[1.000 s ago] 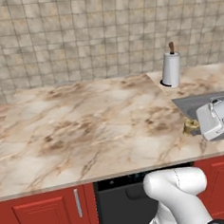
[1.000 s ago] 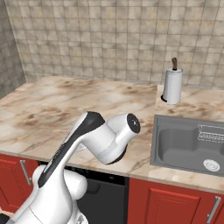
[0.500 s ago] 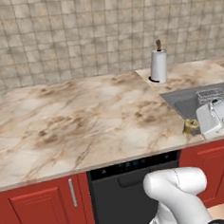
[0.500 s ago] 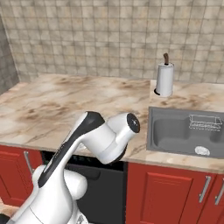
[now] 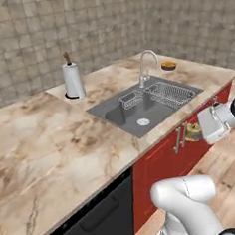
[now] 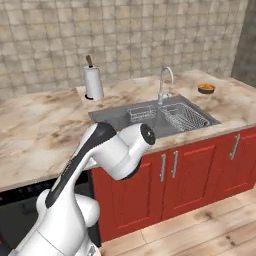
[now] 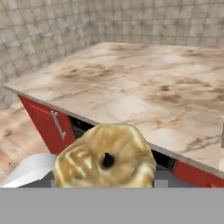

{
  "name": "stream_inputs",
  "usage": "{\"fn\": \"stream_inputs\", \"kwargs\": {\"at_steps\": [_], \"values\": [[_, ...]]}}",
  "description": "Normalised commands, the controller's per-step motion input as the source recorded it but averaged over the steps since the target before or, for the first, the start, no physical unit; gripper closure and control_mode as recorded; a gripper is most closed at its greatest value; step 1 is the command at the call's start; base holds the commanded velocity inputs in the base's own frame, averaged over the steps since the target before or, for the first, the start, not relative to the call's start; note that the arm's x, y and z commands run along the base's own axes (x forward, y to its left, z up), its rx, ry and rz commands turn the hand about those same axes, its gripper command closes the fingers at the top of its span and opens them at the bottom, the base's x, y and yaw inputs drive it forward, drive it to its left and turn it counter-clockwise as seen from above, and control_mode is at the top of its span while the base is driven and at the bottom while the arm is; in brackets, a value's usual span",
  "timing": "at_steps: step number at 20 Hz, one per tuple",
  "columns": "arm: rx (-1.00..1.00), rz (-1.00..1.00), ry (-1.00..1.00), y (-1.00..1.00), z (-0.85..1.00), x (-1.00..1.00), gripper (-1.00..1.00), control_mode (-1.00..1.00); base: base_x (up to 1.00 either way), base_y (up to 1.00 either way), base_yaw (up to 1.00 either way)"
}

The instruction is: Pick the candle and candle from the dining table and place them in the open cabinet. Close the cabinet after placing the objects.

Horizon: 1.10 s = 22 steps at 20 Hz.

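Candle point(image 7: 105, 157): squat and brass-gold with a dark hole in its top, it sits right at the hand camera, close up at the bottom of the hand view; in the left base view it shows as a small gold lump point(image 5: 193, 131) at the tip of the hand.
Fingers point(image 5: 196, 132): closed part-way on the candle (their tips are hidden behind it in the hand view), held out in front of the red cupboards, off the edge of the table.
Table point(image 5: 51, 139): beige-brown marbled top over red cupboard doors point(image 6: 170, 170).
Sink point(image 5: 143, 105): grey, set into the table, with a curved tap point(image 5: 145, 67) and wire racks inside.
Paper-towel roll point(image 5: 72, 80): white, upright near the tiled wall.
Small bowl point(image 5: 169, 65): past the tap, near the far corner.
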Motion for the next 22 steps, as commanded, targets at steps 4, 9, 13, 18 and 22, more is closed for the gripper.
{"fn": "stream_inputs", "kwargs": {"at_steps": [4, 9, 13, 18, 22], "values": [[0.00, 0.00, 0.00, 0.00, 0.00, 0.00, 1.00, 1.00, 0.00, 0.01, -1.00], [0.00, 0.00, 0.00, 0.00, 0.00, 0.00, 1.00, 1.00, 0.01, 0.00, -0.98], [0.00, 0.00, 0.00, 0.00, 0.00, 0.00, 1.00, 1.00, 0.08, 0.00, -0.84], [0.00, 0.00, 0.00, 0.00, 0.00, 0.00, 1.00, 1.00, 0.20, 0.00, -0.61], [0.00, 0.00, 0.00, 0.00, 0.00, 0.00, 1.00, 1.00, 0.45, 0.00, 0.00]]}}
